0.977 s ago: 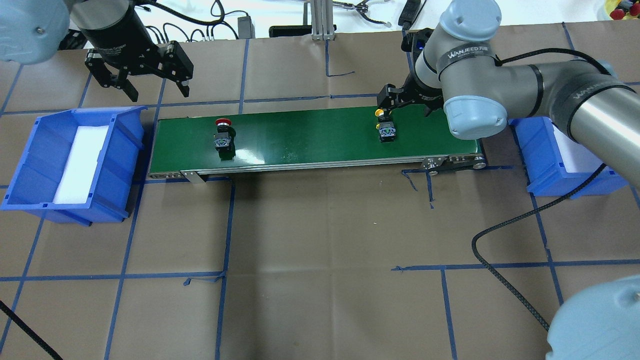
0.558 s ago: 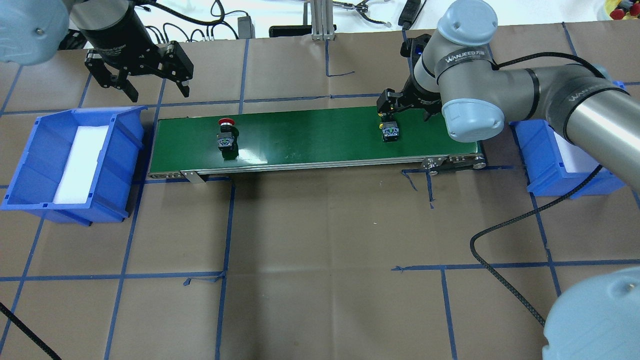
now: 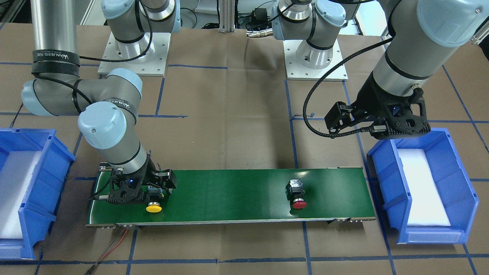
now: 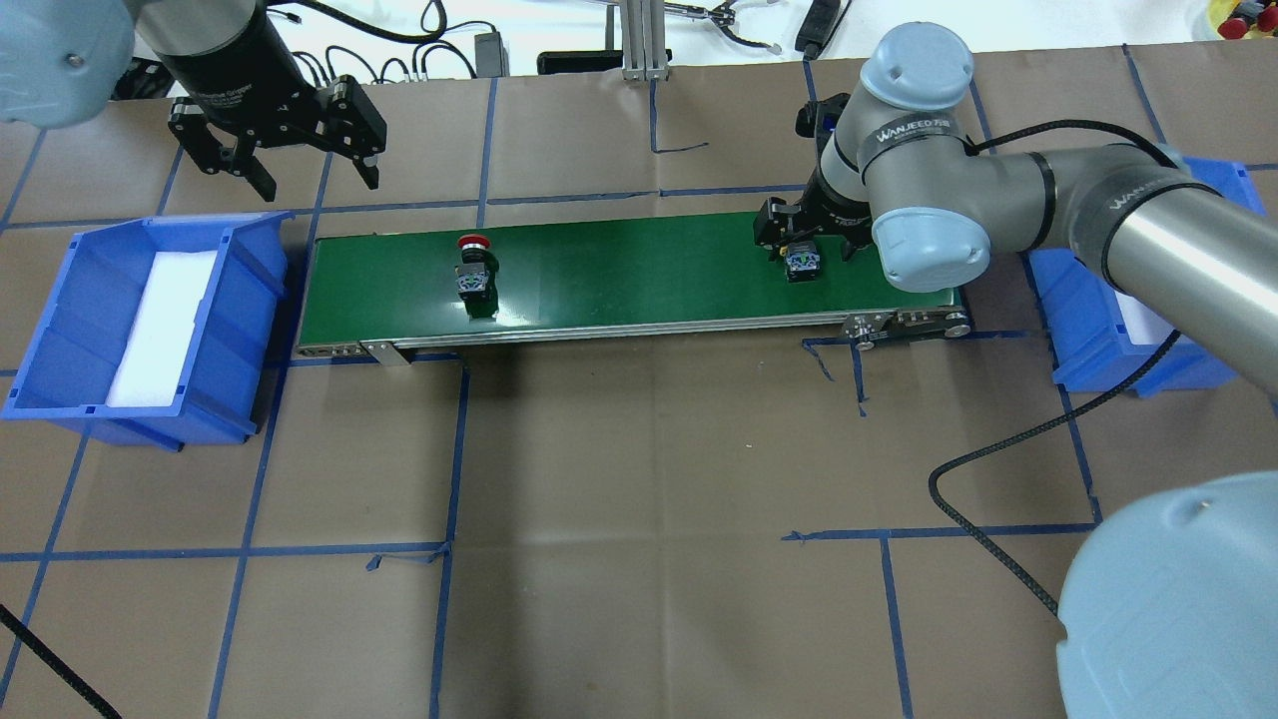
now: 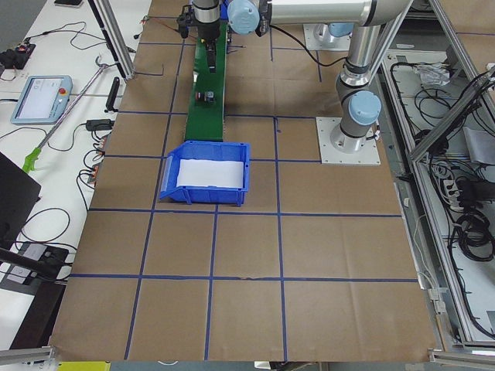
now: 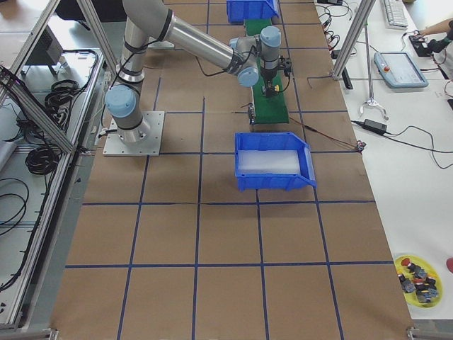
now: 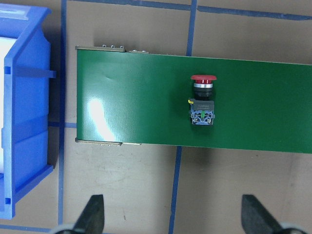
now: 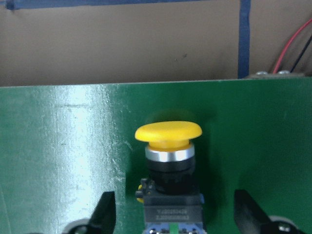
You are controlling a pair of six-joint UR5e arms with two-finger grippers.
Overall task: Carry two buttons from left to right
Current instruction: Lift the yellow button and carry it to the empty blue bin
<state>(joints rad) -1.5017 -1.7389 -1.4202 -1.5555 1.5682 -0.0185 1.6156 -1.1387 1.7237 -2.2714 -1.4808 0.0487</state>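
Note:
The yellow-capped button (image 8: 168, 141) lies on the green conveyor belt (image 4: 639, 270) near its right end, and its cap also shows in the front-facing view (image 3: 154, 208). My right gripper (image 8: 174, 214) is low over the belt and open, one finger on each side of the button's black body, not touching it. In the overhead view only the button's rear block (image 4: 802, 263) shows below the gripper. The red-capped button (image 4: 472, 268) lies on the belt's left part (image 7: 202, 97). My left gripper (image 4: 315, 182) is open and empty, raised behind the belt's left end.
A blue bin (image 4: 60, 330) with white foam stands left of the belt. A second blue bin (image 4: 1088, 330) stands right of it, partly hidden by my right arm. A black cable (image 4: 998, 469) loops over the paper-covered table.
Both buttons have moved to the right along the belt. My right gripper has lowered over the yellow-capped button and now straddles it. The left gripper has stayed in place.

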